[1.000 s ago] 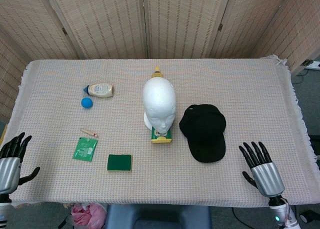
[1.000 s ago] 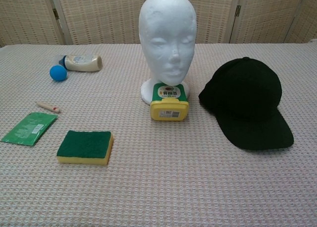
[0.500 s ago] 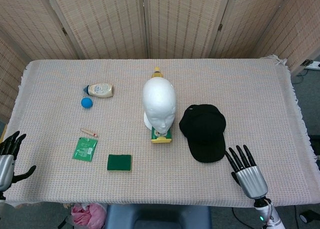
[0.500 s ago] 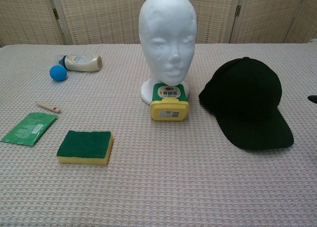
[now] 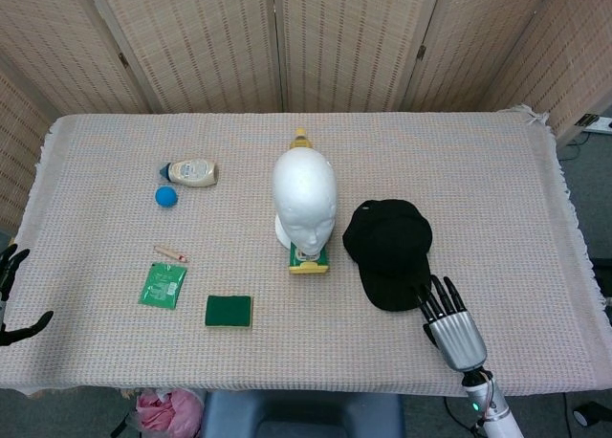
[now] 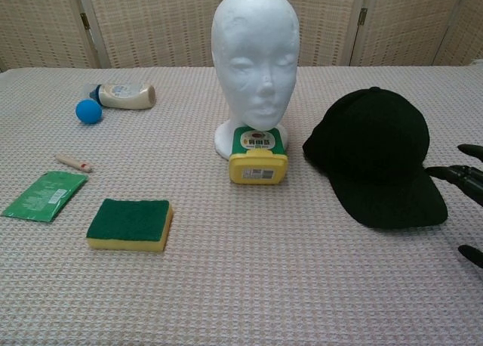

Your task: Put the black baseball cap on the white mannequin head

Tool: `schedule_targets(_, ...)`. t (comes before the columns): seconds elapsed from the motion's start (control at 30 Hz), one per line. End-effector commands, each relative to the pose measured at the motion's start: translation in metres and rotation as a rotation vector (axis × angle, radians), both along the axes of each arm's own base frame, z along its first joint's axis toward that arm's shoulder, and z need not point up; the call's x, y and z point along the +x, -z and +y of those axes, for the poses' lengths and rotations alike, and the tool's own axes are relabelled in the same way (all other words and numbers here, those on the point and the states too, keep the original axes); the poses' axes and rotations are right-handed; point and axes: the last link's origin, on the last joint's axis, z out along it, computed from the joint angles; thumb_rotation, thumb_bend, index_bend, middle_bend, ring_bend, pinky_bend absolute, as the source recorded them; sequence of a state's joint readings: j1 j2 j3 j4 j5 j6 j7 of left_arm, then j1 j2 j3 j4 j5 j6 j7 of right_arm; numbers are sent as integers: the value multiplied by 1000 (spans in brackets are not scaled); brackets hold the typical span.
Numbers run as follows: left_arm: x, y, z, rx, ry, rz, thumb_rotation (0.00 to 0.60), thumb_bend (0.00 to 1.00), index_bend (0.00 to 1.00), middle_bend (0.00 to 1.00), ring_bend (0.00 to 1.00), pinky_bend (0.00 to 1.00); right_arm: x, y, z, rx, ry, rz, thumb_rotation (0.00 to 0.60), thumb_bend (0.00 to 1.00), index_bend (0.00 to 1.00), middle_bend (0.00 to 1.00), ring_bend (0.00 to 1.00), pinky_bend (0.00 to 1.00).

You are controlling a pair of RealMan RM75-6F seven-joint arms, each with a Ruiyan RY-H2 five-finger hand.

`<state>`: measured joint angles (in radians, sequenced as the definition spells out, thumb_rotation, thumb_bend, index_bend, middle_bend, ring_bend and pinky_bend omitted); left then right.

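The black baseball cap (image 5: 388, 251) (image 6: 379, 157) lies flat on the table, brim toward me, just right of the white mannequin head (image 5: 304, 202) (image 6: 254, 57), which stands upright at the table's middle. My right hand (image 5: 449, 319) (image 6: 465, 182) hovers at the near right with fingers spread; its fingertips reach the brim's near right corner and it holds nothing. Only dark fingertips of my left hand (image 5: 13, 295) show at the far left edge of the head view, spread apart and holding nothing.
A yellow container (image 5: 309, 258) (image 6: 258, 156) lies against the mannequin's base. A green-and-yellow sponge (image 6: 129, 224), a green packet (image 6: 44, 196), a small stick (image 6: 73, 162), a blue ball (image 6: 88, 110) and a lying bottle (image 6: 124, 95) occupy the left half. The cloth-covered table (image 5: 497, 199) ends near both hands.
My right hand has moved left toward the cap's brim and now enters the chest view. My left hand has slid left, almost out of the head view.
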<state>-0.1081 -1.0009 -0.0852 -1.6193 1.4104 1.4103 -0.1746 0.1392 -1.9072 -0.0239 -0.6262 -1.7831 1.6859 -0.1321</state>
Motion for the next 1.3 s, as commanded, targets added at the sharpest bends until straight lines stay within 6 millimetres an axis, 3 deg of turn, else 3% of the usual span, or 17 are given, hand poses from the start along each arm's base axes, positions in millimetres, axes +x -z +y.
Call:
schedule_targets(0.03, 0, -1, 0, -4, 1, 4, 600, 245, 27, 0, 0, 131, 3, 6, -6, -6, -1, -13, 600, 167, 197, 264, 93, 182)
schedule_targets(0.97, -16, -23, -2, 3, -19, 17, 600, 245, 28, 0, 0, 132, 17, 34, -33, -32, 17, -25, 600, 200, 285, 331, 161, 240)
schedule_targets(1.2, -16, -25, -5, 10, -11, 22, 600, 245, 28, 0, 0, 131, 22, 39, -44, -46, 26, -46, 600, 211, 364, 388, 223, 296)
schedule_targets(1.3, -15, -26, -6, 16, -5, 20, 600, 245, 28, 0, 0, 131, 22, 40, -47, -52, 30, -41, 600, 221, 442, 444, 292, 370)
